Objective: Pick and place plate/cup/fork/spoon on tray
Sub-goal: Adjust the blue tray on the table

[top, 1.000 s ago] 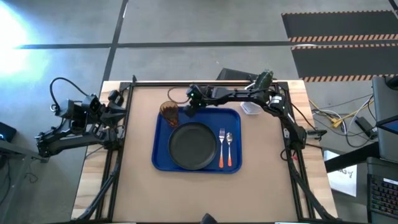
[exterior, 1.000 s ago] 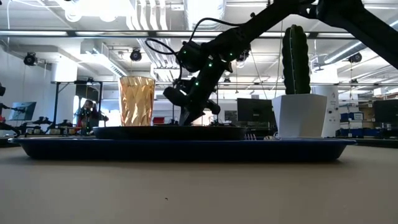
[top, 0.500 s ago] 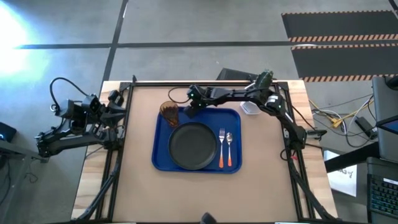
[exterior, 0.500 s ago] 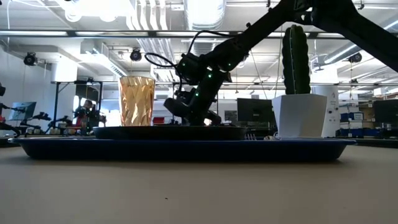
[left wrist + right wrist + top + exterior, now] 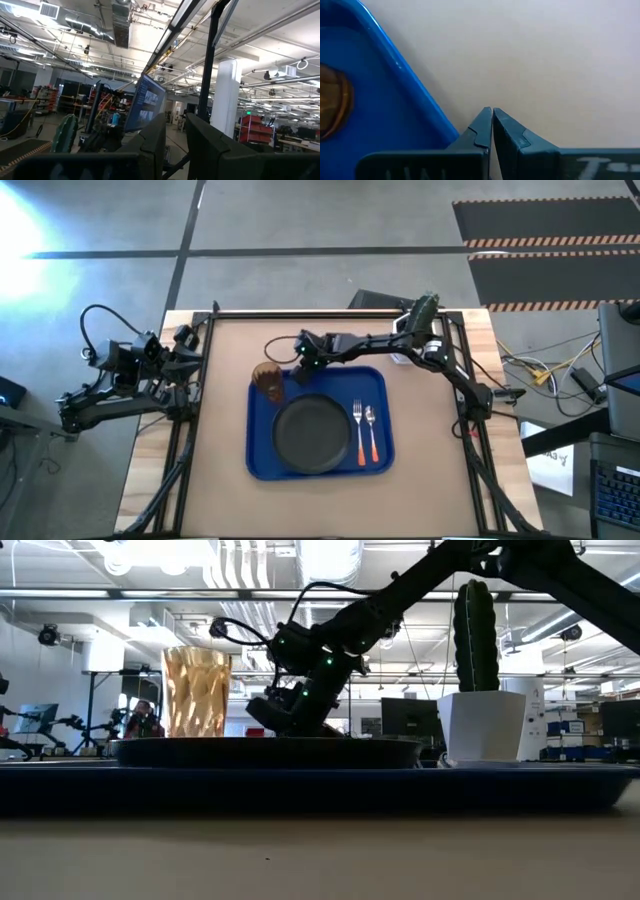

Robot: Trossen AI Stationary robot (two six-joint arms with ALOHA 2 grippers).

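The blue tray (image 5: pixel 262 462) lies in the middle of the table and also shows in the low view (image 5: pixel 300 788). On it rest the black plate (image 5: pixel 312 437), the fork (image 5: pixel 358 430) and the spoon (image 5: pixel 372 432), side by side right of the plate. The amber cup (image 5: pixel 268 380) stands upright in the tray's far left corner. My right gripper (image 5: pixel 298 368) is shut and empty, low at the tray's far rim right of the cup. My left gripper (image 5: pixel 190 360) waits at the table's left edge, its fingers (image 5: pixel 152 145) a little apart and empty. My right gripper stands with its shut fingers (image 5: pixel 482 125) at the outer side of the tray's far rim (image 5: pixel 451 131), near the far left corner. The fingers slant down from the table's far right side. The outer side of one finger lies against the rim. The tray rests flat on the table.
A white pot with a green cactus (image 5: pixel 485 720) stands beyond the tray's far right corner, under my right arm. Bare tabletop (image 5: pixel 230 500) lies on the near side and to both sides of the tray.
My right gripper has gone down and toward the table's near edge, staying shut. The tray has slid toward the near edge with the plate, cup, fork and spoon on it; all stay in place on the tray, the cup upright.
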